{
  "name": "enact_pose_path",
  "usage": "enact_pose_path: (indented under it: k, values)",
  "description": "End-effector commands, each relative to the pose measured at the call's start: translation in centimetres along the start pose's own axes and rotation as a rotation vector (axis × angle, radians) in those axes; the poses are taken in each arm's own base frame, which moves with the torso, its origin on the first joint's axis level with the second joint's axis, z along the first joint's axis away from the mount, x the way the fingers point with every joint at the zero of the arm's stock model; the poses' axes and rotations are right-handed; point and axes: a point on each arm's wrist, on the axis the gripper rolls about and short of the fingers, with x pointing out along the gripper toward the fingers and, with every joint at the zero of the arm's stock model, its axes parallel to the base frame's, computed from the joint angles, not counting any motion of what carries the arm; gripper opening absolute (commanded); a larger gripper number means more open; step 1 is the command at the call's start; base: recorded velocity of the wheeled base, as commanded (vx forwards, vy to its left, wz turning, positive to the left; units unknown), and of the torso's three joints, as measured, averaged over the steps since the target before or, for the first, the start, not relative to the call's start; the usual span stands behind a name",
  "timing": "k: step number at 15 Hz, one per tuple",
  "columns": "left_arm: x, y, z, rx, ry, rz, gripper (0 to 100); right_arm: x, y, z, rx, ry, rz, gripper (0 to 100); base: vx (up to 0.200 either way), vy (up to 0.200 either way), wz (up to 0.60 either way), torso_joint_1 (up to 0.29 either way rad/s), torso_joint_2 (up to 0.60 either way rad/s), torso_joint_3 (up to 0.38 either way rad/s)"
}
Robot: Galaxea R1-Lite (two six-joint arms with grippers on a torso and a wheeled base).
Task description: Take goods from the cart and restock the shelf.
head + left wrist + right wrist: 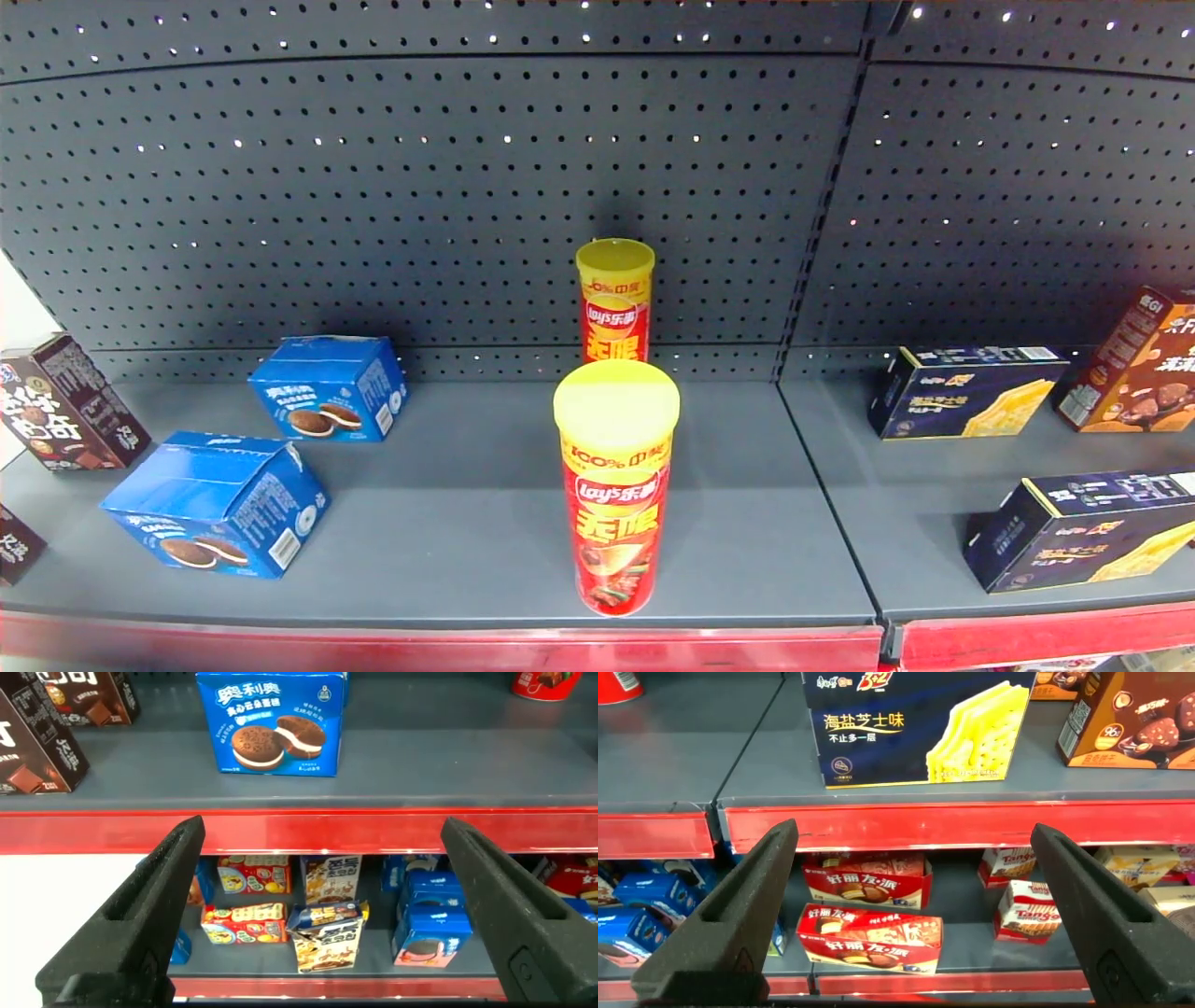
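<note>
Right at the front of the grey shelf stands the front chip can, upright, red with a yellow lid, close to the shelf's red edge strip. Directly behind it, against the dark pegboard, the rear chip can stands upright too, well apart from the first.

To the robot's left of the cans lie two blue cookie boxes, the near cookie box and the far cookie box, with a dark brown box further left. To the right, past the shelf joint, sit the far navy cracker box, the near navy cracker box and an orange-brown box.

The left gripper hangs low before the edge strip, below a cookie box, its fingers spread wide with nothing between them. The right gripper is likewise spread wide and holding nothing, below a navy cracker box. Beyond both, a lower shelf holds assorted snack boxes.
</note>
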Motion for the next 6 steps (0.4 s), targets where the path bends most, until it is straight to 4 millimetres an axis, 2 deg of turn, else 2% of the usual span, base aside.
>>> enact_pose_path:
  k: [1,6]
  values:
    - [0.01,0.0,0.0,0.001,0.001,0.001,100,0.0,0.0,0.0,0.0,0.0,0.0,100,0.0,0.0,0.0,0.0,0.0,0.0]
    - [0.01,0.0,0.0,-0.001,0.001,0.001,100,0.0,0.0,0.0,-0.002,0.0,0.0,100,0.0,0.0,0.0,0.0,0.0,0.0]
